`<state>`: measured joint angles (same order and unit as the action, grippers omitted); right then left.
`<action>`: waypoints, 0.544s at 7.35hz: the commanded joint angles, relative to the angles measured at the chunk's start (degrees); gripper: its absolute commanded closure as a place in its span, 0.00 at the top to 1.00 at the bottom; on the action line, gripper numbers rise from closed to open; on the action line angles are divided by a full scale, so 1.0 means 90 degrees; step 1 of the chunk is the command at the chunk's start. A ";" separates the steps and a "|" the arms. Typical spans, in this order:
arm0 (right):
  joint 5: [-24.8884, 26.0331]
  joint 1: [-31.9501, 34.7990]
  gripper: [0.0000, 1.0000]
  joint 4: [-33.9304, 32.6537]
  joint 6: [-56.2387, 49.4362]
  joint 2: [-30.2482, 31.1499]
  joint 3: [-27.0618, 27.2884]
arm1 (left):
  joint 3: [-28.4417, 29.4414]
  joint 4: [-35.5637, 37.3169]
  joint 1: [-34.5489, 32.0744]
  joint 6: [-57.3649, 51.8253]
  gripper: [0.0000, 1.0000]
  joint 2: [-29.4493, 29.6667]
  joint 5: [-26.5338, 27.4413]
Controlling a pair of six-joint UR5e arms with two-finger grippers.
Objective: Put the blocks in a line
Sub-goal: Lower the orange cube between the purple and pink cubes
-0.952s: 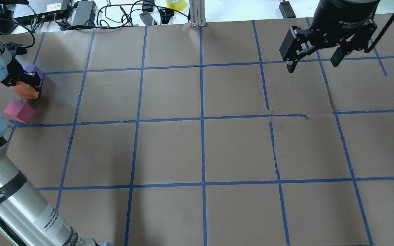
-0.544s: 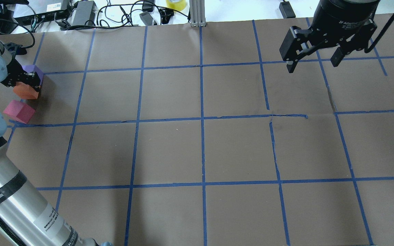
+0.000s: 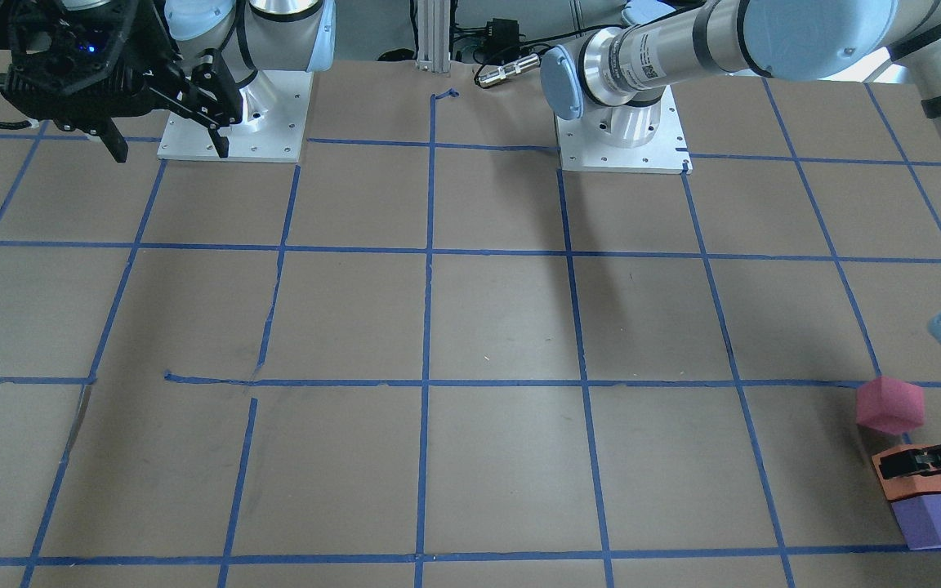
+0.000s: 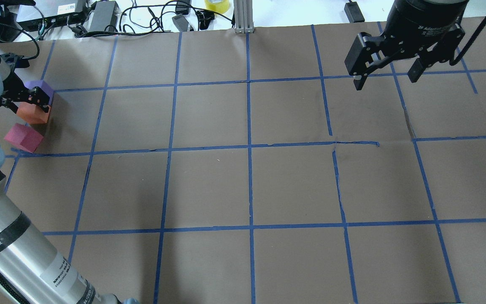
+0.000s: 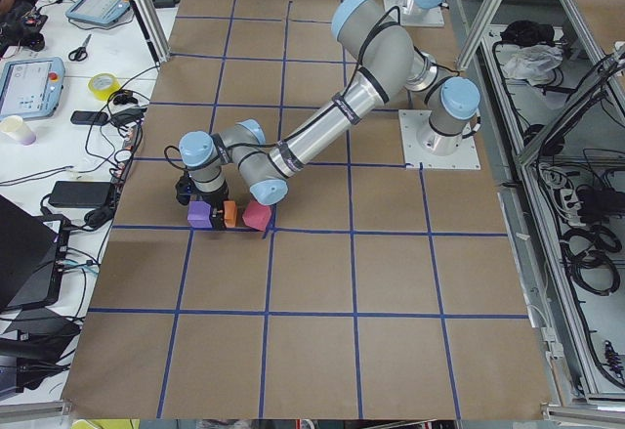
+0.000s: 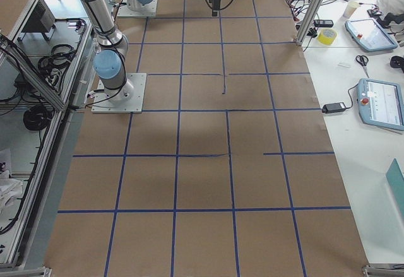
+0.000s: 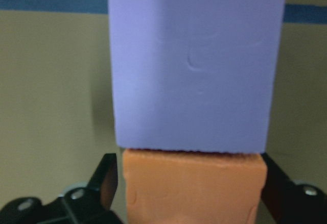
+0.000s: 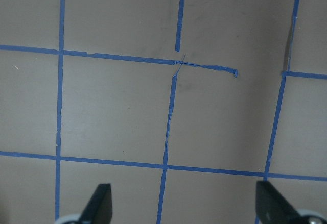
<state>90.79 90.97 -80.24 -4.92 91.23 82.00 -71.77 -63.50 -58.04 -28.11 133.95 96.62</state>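
Three blocks (image 5: 229,216) lie in a row; placing appears done. The left gripper (image 7: 189,175), released, straddles the orange block (image 7: 194,188). Next: a straight withdrawal that drags nothing.

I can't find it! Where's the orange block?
In the overhead view, far left: the orange block sits within the left end effector, touching the purple block beyond it, the pink block just nearer.
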 commanded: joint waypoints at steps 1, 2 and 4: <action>0.0000 0.0000 1.00 0.0000 0.0000 0.0000 0.0000 | -0.0072 -0.1016 0.0004 0.0056 1.00 -0.0661 -0.0002; 0.0000 0.0000 1.00 0.0000 0.0000 0.0000 0.0000 | -0.0169 -0.1369 -0.0054 0.0076 1.00 -0.1061 -0.0012; 0.0000 0.0000 1.00 -0.0010 0.0000 0.0000 0.0000 | -0.0239 -0.3012 -0.0442 0.0823 1.00 -0.2270 -0.0012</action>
<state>90.79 90.97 -80.26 -4.92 91.23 82.00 -73.86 -81.27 -59.67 -25.01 119.94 96.59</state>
